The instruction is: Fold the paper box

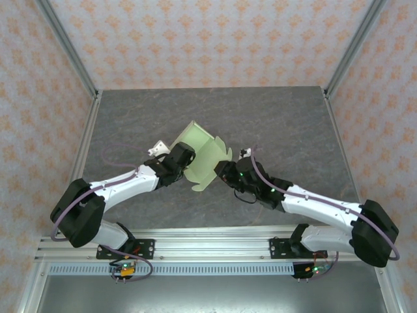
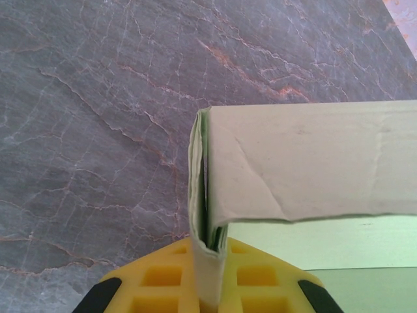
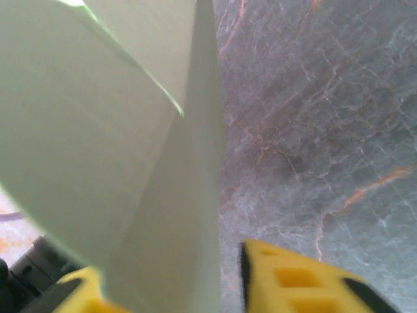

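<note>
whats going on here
Two robot arms are working on a pale green paper box over the grey table. The left gripper is pinched shut on a doubled-over edge of the half-folded box. The right gripper comes in from the other side, with its fingers on either side of another panel. It hasn't clamped down yet.

Left arm [image 1: 117,186] and right arm [image 1: 319,203] angled inward, wrists near; left gripper [image 2: 208,257] clamped shut, right gripper [image 3: 171,279] jaws apart.
</note>
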### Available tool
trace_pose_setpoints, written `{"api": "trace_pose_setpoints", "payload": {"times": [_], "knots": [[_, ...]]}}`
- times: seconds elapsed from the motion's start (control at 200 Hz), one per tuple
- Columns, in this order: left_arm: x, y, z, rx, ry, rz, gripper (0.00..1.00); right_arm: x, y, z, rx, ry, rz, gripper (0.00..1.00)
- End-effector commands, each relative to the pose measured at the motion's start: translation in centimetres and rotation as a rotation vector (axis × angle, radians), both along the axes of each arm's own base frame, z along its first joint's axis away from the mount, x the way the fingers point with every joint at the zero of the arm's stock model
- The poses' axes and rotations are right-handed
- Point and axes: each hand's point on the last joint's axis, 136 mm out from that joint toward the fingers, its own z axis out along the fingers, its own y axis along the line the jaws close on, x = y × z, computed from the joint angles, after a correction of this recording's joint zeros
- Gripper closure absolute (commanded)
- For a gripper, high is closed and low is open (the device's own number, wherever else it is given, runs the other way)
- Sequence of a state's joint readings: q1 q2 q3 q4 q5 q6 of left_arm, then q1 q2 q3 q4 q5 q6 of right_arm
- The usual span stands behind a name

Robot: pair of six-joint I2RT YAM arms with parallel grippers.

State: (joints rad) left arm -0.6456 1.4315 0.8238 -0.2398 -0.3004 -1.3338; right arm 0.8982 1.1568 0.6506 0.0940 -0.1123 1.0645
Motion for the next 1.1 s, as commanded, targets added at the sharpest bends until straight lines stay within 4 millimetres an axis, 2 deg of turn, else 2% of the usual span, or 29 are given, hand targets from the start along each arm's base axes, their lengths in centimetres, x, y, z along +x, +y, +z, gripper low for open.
{"api": "trace_pose_setpoints", "payload": {"times": [0.0,0.035,0.055,0.09,0.15,0.21,0.335,0.495,0.651,0.766,0.916,1.091], "knots": [[0.1,0.5,0.5,-0.022,0.005,0.052,1.00,0.8,0.0,1.2,-0.049,-0.038,-0.017,0.86],[0.0,0.6,0.5,-0.024,0.011,0.059,1.00,0.9,-0.5,1.0,-0.083,-0.040,-0.031,0.96],[0.0,0.6,0.6,-0.026,0.014,0.057,1.00,1.1,-0.8,1.0,-0.099,-0.046,-0.041,0.99],[-0.1,0.7,0.8,-0.026,0.015,0.055,0.97,1.2,-1.2,1.1,-0.141,-0.062,-0.042,1.00],[-0.3,0.8,1.0,-0.032,0.012,0.050,0.85,1.4,-1.7,1.5,-0.224,-0.094,-0.028,1.00],[-0.7,1.2,1.3,-0.038,0.009,0.056,0.69,1.7,-2.7,1.9,-0.336,-0.129,-0.020,1.00],[-1.6,1.5,2.1,-0.065,-0.015,0.035,0.28,2.3,-4.7,2.7,-0.528,-0.194,0.011,1.00],[-3.3,2.2,2.5,-0.068,-0.015,-0.009,0.01,3.0,-6.5,3.6,-0.734,-0.283,0.114,1.00],[-3.6,2.1,4.6,0.012,-0.090,-0.163,0.00,3.0,-7.1,4.1,-0.951,-0.421,0.301,1.00],[-2.4,2.7,7.0,0.272,-0.149,-0.311,0.00,2.7,-7.9,4.2,-1.091,-0.501,0.436,1.00],[-1.1,-0.1,8.5,0.442,-0.240,-0.590,0.00,2.8,-9.8,4.5,-1.263,-0.585,0.531,1.00],[-0.9,-1.8,9.0,0.463,-0.293,-0.716,0.00,2.5,-10.2,4.0,-1.307,-0.695,0.673,1.00]]}}
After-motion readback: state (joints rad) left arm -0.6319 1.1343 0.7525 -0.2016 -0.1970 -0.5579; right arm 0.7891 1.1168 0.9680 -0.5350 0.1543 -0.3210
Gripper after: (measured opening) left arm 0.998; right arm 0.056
